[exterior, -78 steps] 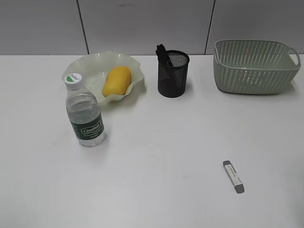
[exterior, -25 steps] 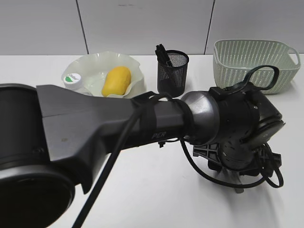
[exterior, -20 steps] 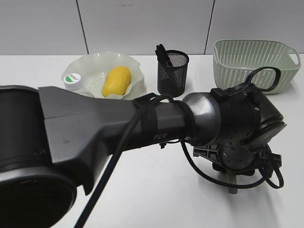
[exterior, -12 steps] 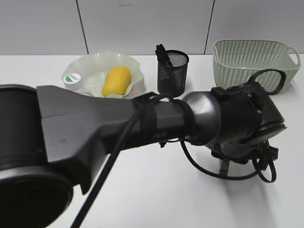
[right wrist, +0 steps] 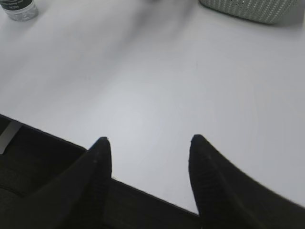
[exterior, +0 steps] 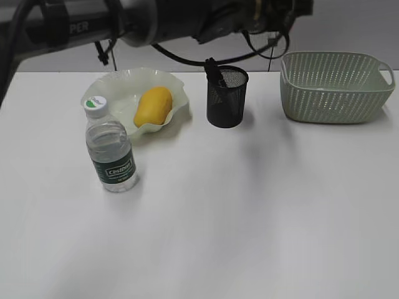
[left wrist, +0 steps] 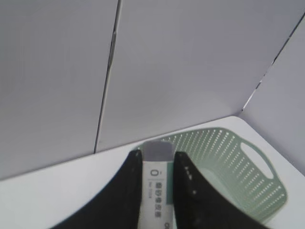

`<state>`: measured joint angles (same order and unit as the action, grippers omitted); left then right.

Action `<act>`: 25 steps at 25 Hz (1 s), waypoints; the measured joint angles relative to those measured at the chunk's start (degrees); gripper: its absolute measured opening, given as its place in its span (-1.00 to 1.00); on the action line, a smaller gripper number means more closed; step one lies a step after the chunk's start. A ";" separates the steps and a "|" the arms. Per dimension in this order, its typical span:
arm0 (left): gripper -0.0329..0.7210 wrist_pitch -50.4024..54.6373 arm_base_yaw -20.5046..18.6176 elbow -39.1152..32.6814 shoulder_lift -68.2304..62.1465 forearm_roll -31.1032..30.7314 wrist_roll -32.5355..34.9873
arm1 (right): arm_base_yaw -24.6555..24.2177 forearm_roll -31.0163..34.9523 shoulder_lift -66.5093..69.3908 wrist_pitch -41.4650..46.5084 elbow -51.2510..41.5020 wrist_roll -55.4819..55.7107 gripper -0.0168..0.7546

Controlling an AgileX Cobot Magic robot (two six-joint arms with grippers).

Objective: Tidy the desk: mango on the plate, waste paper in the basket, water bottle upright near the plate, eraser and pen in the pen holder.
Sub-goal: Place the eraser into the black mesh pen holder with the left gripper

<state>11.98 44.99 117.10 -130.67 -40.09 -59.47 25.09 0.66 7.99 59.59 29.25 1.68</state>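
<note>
My left gripper (left wrist: 156, 153) is shut on the eraser (left wrist: 156, 186), a white bar with a grey tip, held high in the air. In the exterior view only the left arm (exterior: 187, 18) shows along the top edge, above the black mesh pen holder (exterior: 227, 97), which holds a black pen (exterior: 214, 70). The mango (exterior: 153, 106) lies in the ruffled green plate (exterior: 115, 87). The water bottle (exterior: 110, 149) stands upright in front of the plate. The basket (exterior: 333, 87) stands at the back right; it also shows in the left wrist view (left wrist: 228, 162). My right gripper (right wrist: 148, 143) is open and empty over the desk's (exterior: 249, 212) near edge. The waste paper is not visible.
The desk's front edge (right wrist: 143, 188) runs just under my right fingers. The bottle's base (right wrist: 19, 10) and the basket's bottom (right wrist: 248, 7) show at the top of the right wrist view. A grey panelled wall (exterior: 349, 31) stands behind the desk.
The left arm has lifted away from the desk's front right, taking the eraser with it, and now reaches along the top above the pen holder. The eraser's spot on the desk is bare.
</note>
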 joint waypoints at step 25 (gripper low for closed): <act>-0.41 -0.48 -6.97 -0.05 -7.44 -4.62 0.54 | 0.00 -0.66 0.00 0.00 0.00 -0.05 0.13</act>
<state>11.49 38.02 117.04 -138.11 -44.71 -58.93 25.09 0.00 7.99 59.59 29.25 1.63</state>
